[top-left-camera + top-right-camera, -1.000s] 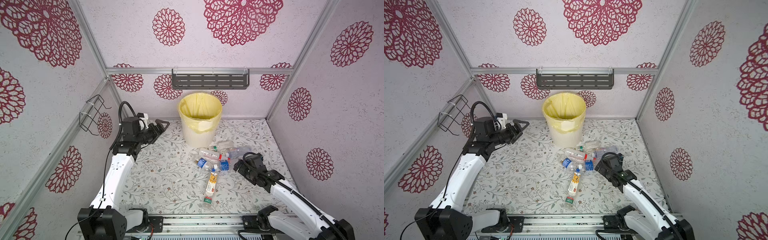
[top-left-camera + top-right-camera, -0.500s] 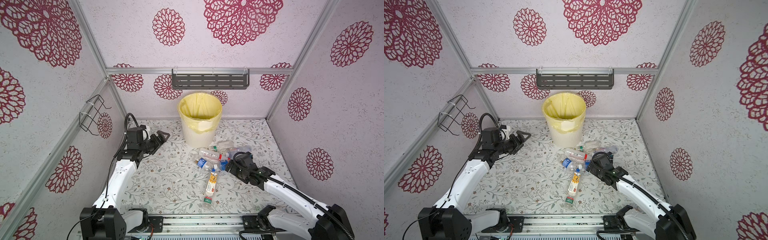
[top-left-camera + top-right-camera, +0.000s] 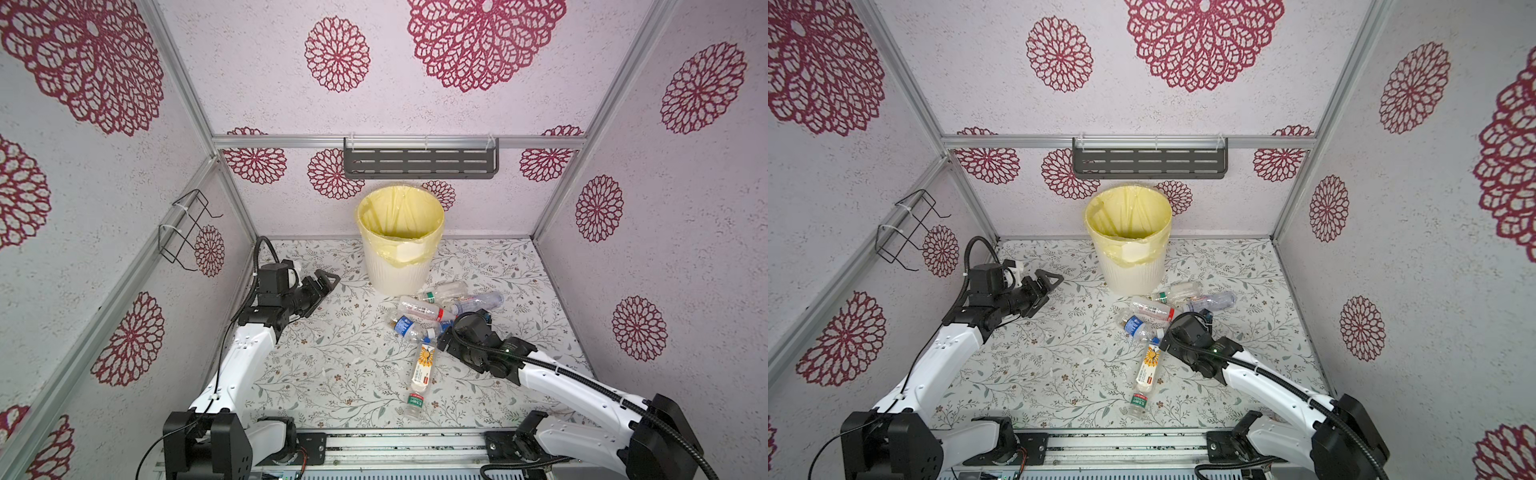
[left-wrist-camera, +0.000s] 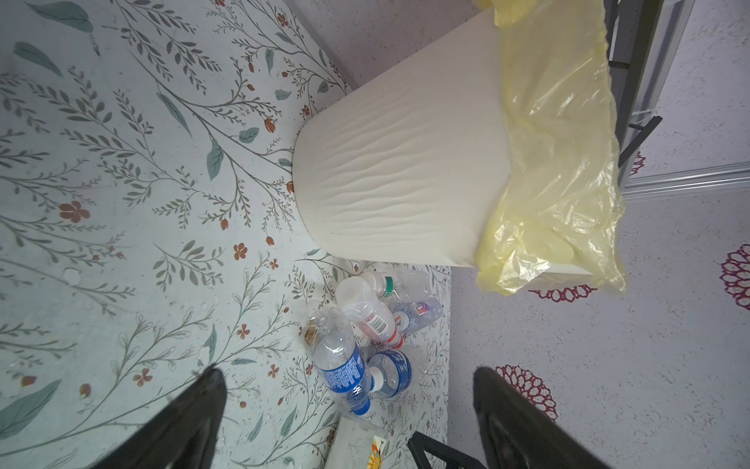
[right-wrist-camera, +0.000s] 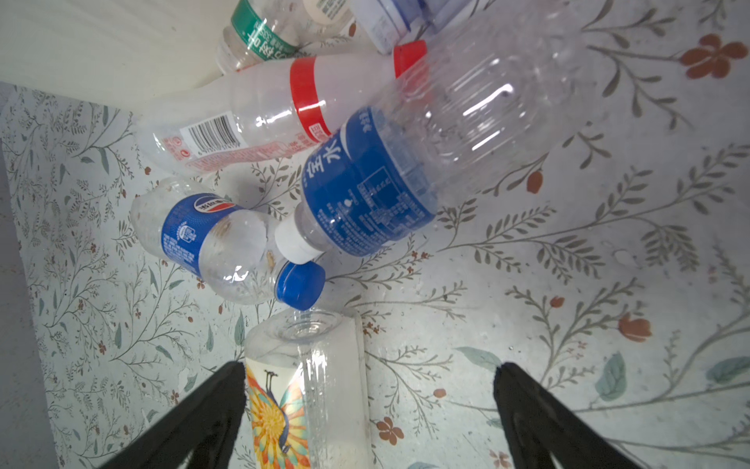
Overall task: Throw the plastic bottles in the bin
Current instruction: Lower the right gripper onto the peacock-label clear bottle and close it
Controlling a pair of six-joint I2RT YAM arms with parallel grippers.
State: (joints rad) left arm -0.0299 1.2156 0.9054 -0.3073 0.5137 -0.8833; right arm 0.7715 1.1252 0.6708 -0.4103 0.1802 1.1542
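— How far along is the task?

— I judge it is only at the beginning. About six clear plastic bottles (image 3: 419,309) lie on the table with the leaf pattern (image 3: 332,374). Most are in a heap just beside the foot of the round cream-white ribbed plastic bin (image 3: 395,274) with the pale yellow bag over its rim. In both top views I see only the bag inside the bin. Its bottom is hidden, so I cannot tell whether any bottle is in there.

— And your claws?

— Both are spread wide and carry nothing. My right claw (image 5: 369,367) is low at the heap. The clear bottle with the orange flower label (image 5: 304,390) lies below its fingers, not pinched. My left claw (image 3: 328,279) hovers well apart from the heap and points toward the bin.

— What does one camera show that another does not?

— In the top views my right wrist covers its own fingers, so only the right wrist view shows both of them above that bottle. A top view shows the green label (image 3: 414,401) on that bottle's end near the front edge, and no wrist view has it. The left wrist view shows the ribs of the bin wall but not the inside.
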